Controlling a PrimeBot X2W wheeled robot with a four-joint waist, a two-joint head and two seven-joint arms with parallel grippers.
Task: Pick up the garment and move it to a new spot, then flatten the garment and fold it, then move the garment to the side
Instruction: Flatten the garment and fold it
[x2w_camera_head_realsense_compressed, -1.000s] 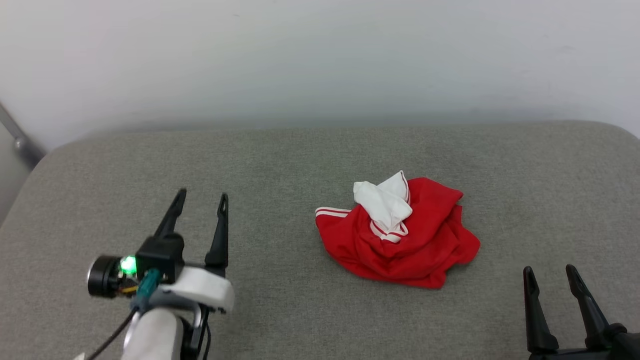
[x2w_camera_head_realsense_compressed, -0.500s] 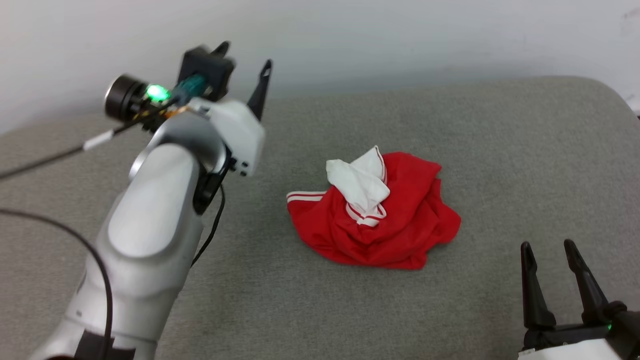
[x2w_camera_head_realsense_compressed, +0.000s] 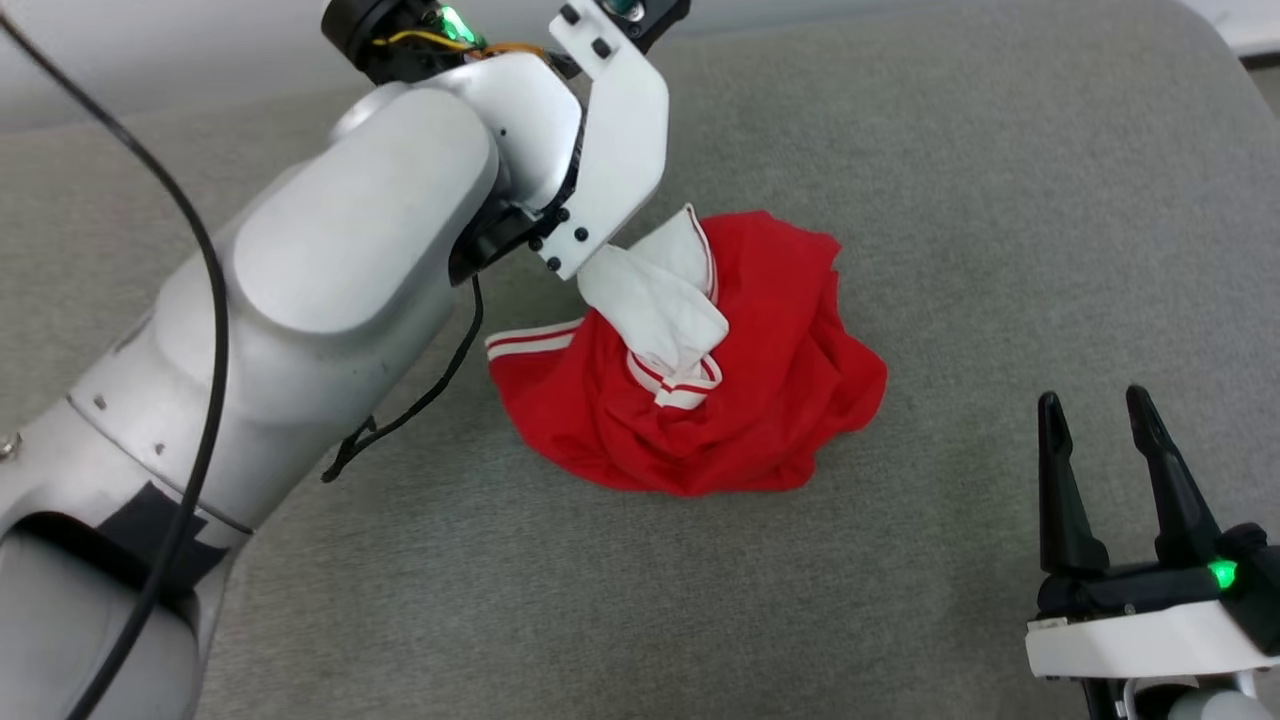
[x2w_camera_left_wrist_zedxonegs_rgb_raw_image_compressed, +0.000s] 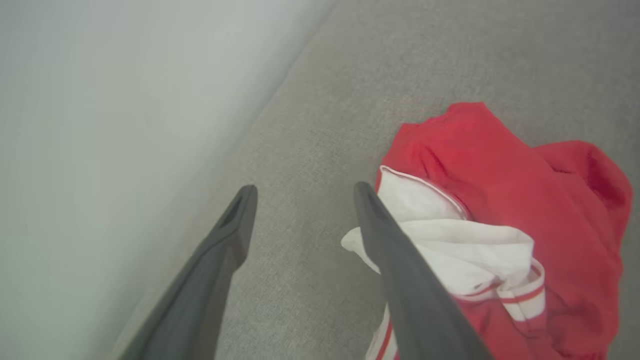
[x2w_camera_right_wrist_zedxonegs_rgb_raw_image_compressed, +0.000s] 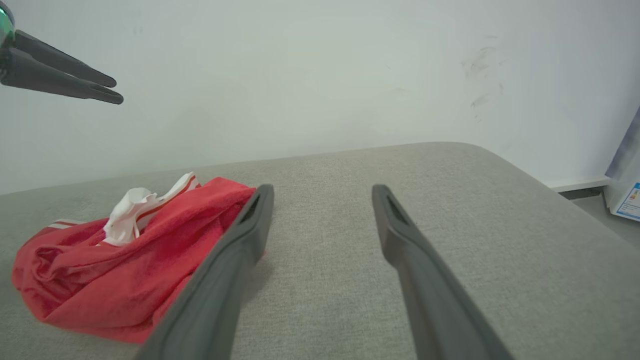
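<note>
Right, the garment (x2w_camera_head_realsense_compressed: 700, 380) lies crumpled in a heap on the grey cushion (x2w_camera_head_realsense_compressed: 980, 180). Its white sleeve (x2w_camera_head_realsense_compressed: 650, 300) is bunched on top w/ the red body under and around it. Nothing grips it, so step 1 (pick-up) isn't done yet.

L gripper (x2w_camera_left_wrist_zedxonegs_rgb_raw_image_compressed: 305, 192): over the garment's far-left edge, fingers spread wide, nothing between them. In the L wrist view one finger crosses in front of the white sleeve and the other is over bare cushion. The R wrist view shows it hanging well above the heap, so no contact. Prob. held high to drop onto the sleeve bunch, since the tallest fold is the easiest pinch.

R gripper (x2w_camera_head_realsense_compressed: 1092, 400): held well above the cushion, off the garment's near-right side, fingers apart and empty, pointing past its right edge. It's clear of the red heap, so it isn't touching. Prob. parked there to leave the L arm room, and handy as 2nd grip for flattening.

Risk: pinching only the sleeve would likely leave the rest of the garment dragging.
</note>
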